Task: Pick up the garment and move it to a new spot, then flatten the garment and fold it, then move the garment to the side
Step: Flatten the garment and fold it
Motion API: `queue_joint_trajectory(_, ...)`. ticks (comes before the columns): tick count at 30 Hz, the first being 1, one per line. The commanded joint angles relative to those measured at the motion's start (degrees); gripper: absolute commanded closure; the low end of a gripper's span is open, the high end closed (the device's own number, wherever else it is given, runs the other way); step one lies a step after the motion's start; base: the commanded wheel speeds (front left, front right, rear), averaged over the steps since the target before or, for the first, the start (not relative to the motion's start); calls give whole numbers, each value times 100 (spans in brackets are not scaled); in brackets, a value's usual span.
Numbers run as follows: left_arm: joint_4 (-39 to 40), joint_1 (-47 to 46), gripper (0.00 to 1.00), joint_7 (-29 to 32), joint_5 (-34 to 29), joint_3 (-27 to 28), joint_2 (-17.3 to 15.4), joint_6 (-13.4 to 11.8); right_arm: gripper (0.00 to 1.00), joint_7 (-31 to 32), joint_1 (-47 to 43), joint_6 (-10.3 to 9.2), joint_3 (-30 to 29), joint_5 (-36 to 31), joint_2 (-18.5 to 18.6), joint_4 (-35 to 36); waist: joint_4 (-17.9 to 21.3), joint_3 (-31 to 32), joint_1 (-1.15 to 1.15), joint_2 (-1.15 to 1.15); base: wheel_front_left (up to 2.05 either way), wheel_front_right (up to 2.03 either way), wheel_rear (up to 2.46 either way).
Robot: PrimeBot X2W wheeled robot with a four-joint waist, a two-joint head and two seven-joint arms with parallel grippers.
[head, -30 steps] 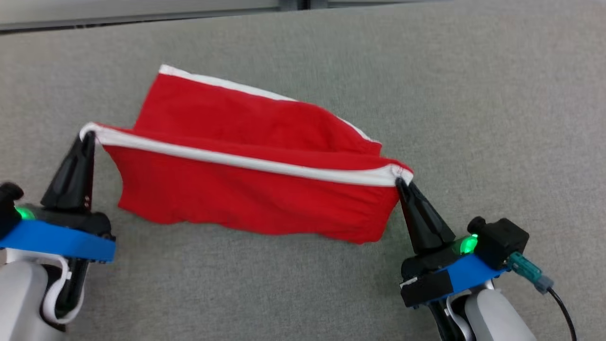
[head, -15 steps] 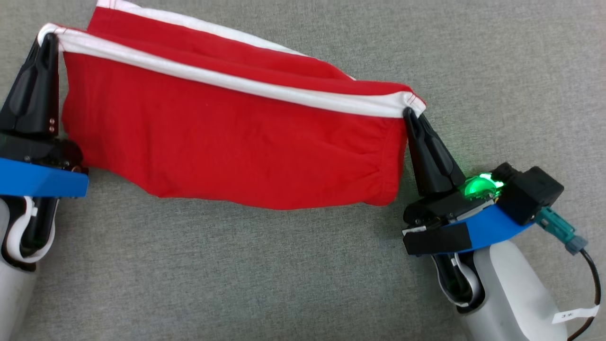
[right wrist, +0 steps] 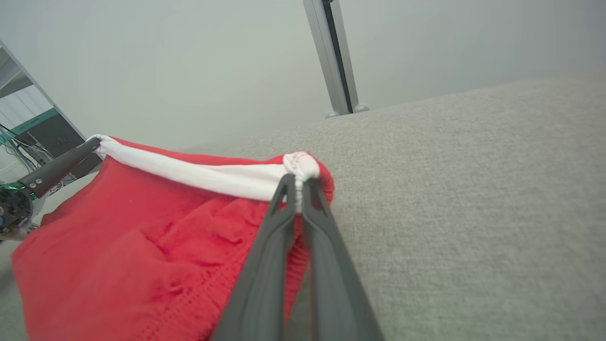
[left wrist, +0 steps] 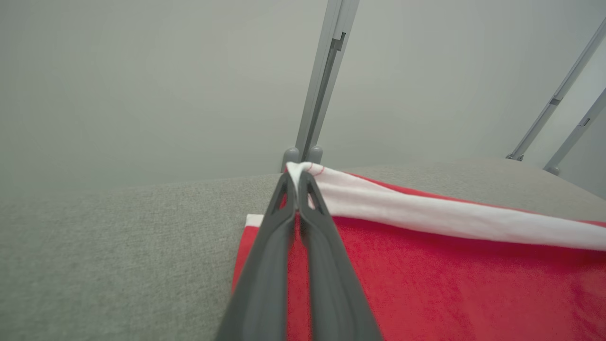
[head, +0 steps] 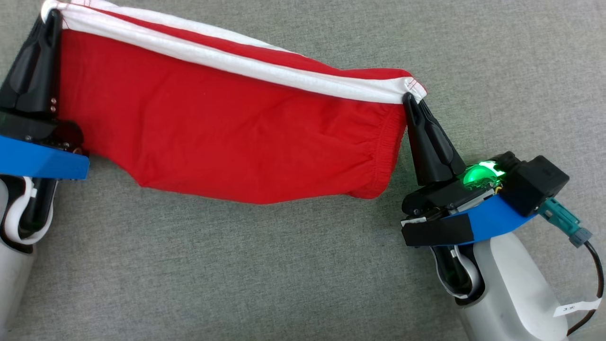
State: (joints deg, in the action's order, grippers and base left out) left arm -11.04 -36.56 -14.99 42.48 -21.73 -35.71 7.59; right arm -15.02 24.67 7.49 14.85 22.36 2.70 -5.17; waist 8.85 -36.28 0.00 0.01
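There is one red garment (head: pixel 227 128), and two white bands (head: pixel 236 59) run along its upper edge. Two grippers are in view, the left gripper (head: pixel 51 14) and the right gripper (head: pixel 407 97), each with two dark fingers. One grey bench (head: pixel 284 265) lies beneath them. Two blue plates (head: pixel 38 163) show, one on each wrist. The right wrist carries one green light (head: pixel 476 174), one teal plug (head: pixel 561 220), one black cable (head: pixel 594 270) and one white label (head: pixel 570 309). Three metal posts (left wrist: pixel 324 80) stand behind the bench in the left wrist view.
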Motion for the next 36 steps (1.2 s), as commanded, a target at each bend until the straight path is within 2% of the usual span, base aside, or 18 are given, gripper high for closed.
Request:
queue_joint_trajectory(1, -53, -88, 100, -28, 2, 1, -18, -19, 100, -23, 31, 0, 34, -68, 36, 32, 17, -2, 0, -1, 0, 0, 0)
queue_joint_trajectory(2, -71, -91, 100, -27, 10, -25, -16, -19, 100, -23, 46, 0, 53, -110, 35, 58, 25, -8, 0, -1, 0, 0, 0)
queue_joint_trajectory(3, -91, -87, 100, -27, 31, -30, -10, -19, 64, -23, 44, 0, 52, -104, 37, 86, 29, -10, 0, -1, 0, 0, 0)
queue_joint_trajectory(4, -117, -67, 83, -27, 36, -52, -17, -19, 6, -23, 44, 0, 81, -127, 36, 102, 33, -9, 0, -1, 0, 0, 0)
queue_joint_trajectory(5, -167, -30, 53, -27, 104, -86, -21, -19, 0, -23, 42, 1, 115, -165, 34, 108, 38, -5, 0, -1, 0, 0, 0)
queue_joint_trajectory(6, -223, 0, 0, -27, 163, -141, -32, -19, 0, -23, 37, 1, 123, -192, 37, 125, 38, 4, 0, -1, 0, 0, 0)
queue_joint_trajectory(16, -475, 233, 0, -26, 498, -305, -108, -16, 0, -23, -239, 1, -96, -476, 35, 200, -35, 151, 0, -1, 0, 0, 0)
queue_joint_trajectory(22, -1014, 437, 0, 0, 906, -1099, -302, -16, 0, -23, -490, 1, -316, -518, 34, 108, 14, 277, 0, -1, 0, 0, 0)
queue_joint_trajectory(26, -1585, 393, 0, 20, 1045, -1577, -499, -21, 0, -23, -615, 1, -321, -536, 33, 123, 142, 294, 0, -1, 0, 0, 0)
queue_joint_trajectory(30, -2140, 310, 0, 122, 1266, -2078, -558, -27, 0, -23, -713, 1, -294, -550, 33, 213, 251, 301, 0, -1, 0, 0, 0)
queue_joint_trajectory(31, -2246, 306, 21, 235, 1347, -2232, -555, -27, 0, -23, -745, 1, -301, -529, 32, 226, 265, 306, 0, -1, 0, 0, 0)
queue_joint_trajectory(32, -2354, 299, 71, 315, 1421, -2349, -555, -28, 0, -23, -756, 1, -298, -530, 31, 238, 275, 317, 0, -1, 0, 0, 0)
queue_joint_trajectory(33, -2450, 275, 90, 338, 1473, -2442, -558, -29, 0, -23, -755, 1, -295, -548, 31, 248, 281, 331, 0, -1, 0, 0, 0)
queue_joint_trajectory(34, -2531, 258, 100, 390, 1537, -2550, -554, -32, 0, -23, -765, 1, -296, -531, 31, 259, 284, 348, 0, -1, 0, 0, 0)
queue_joint_trajectory(36, -2605, 248, 100, 445, 1677, -2764, -509, -34, 0, -23, -787, 1, -297, -554, 30, 254, 271, 402, 0, -1, 0, 0, 0)
